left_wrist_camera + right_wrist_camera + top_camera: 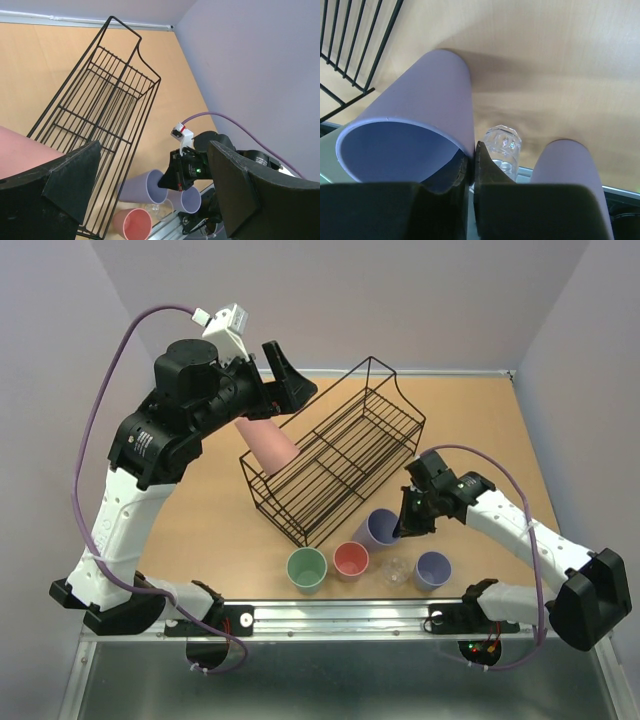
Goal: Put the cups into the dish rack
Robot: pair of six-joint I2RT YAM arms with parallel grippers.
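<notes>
The black wire dish rack (385, 415) lies diagonally across the table. A large pink cup (266, 446) lies on its side over the rack's near-left end. My left gripper (292, 375) is open well above it, and the cup shows beside the left finger in the left wrist view (20, 150). My right gripper (405, 524) is shut on the rim of the large lavender cup (380, 528), one finger inside and one outside (471, 156), and the cup (420, 110) is tilted. The green cup (307, 568), small pink cup (351, 560), tiny clear cup (397, 570) and small lavender cup (432, 568) stand in a row near the front edge.
The rack's raised end (385, 375) points to the back right. The metal front rail (340, 618) runs just in front of the row of cups. The clear cup (502, 145) and small lavender cup (565, 170) stand close to the right gripper's fingers. Grey walls close in the sides and back.
</notes>
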